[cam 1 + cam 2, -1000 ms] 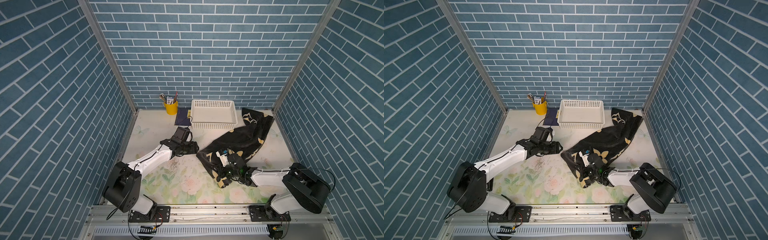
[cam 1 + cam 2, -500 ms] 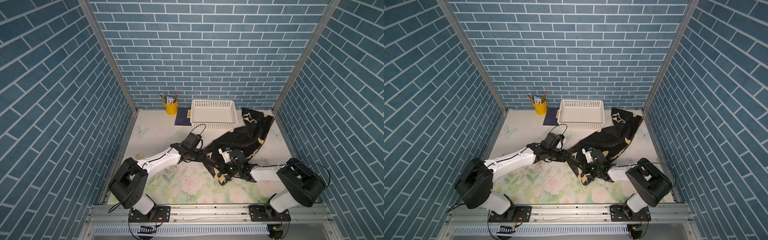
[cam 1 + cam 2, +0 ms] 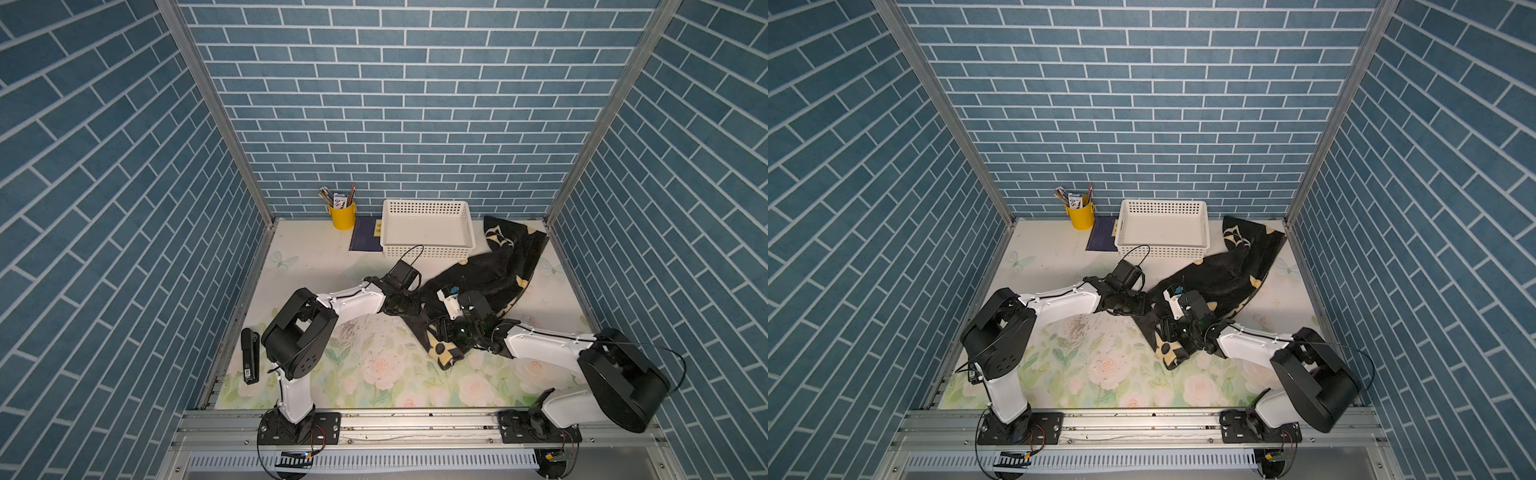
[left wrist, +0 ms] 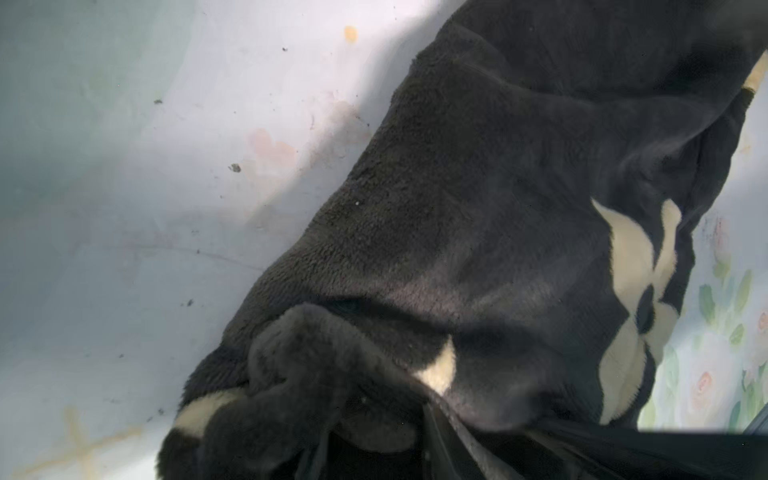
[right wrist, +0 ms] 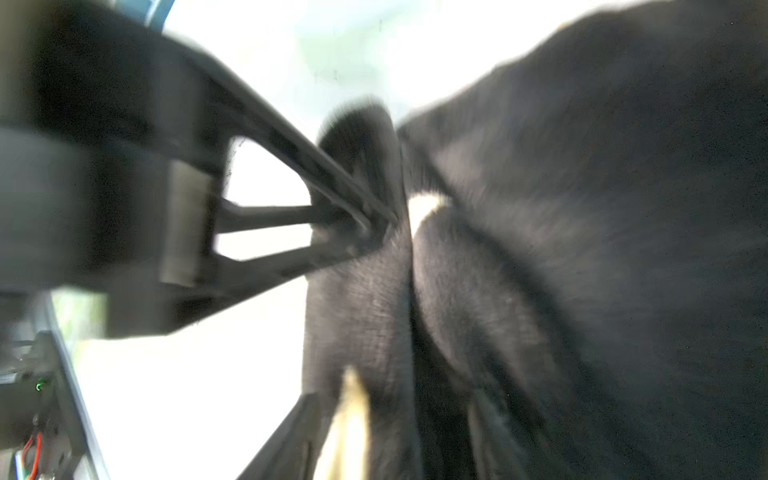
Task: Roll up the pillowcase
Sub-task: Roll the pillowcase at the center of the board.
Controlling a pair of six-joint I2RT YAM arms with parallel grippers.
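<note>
The black plush pillowcase [image 3: 490, 278] [image 3: 1221, 274], with cream flower motifs, lies bunched in a diagonal band from the back right corner to the table's middle. My left gripper [image 3: 409, 305] [image 3: 1142, 308] is at its left edge. In the left wrist view the left gripper [image 4: 374, 449] is shut on a raised fold of the pillowcase [image 4: 478, 208]. My right gripper [image 3: 446, 332] [image 3: 1168, 332] is low on the cloth's near end. In the right wrist view the right gripper [image 5: 386, 449] is open, its fingers apart with cloth between them.
A white basket [image 3: 428, 250] stands at the back, touching the cloth's far part. A yellow pen cup [image 3: 343, 215] and a dark blue booklet [image 3: 365, 239] are left of it. A black device [image 3: 249, 355] lies at the left edge of the floral table [image 3: 374, 370].
My left arm swung right to the cloth's left edge and closed on a fold. The right gripper, shut on the near end before, has opened its jaws.
</note>
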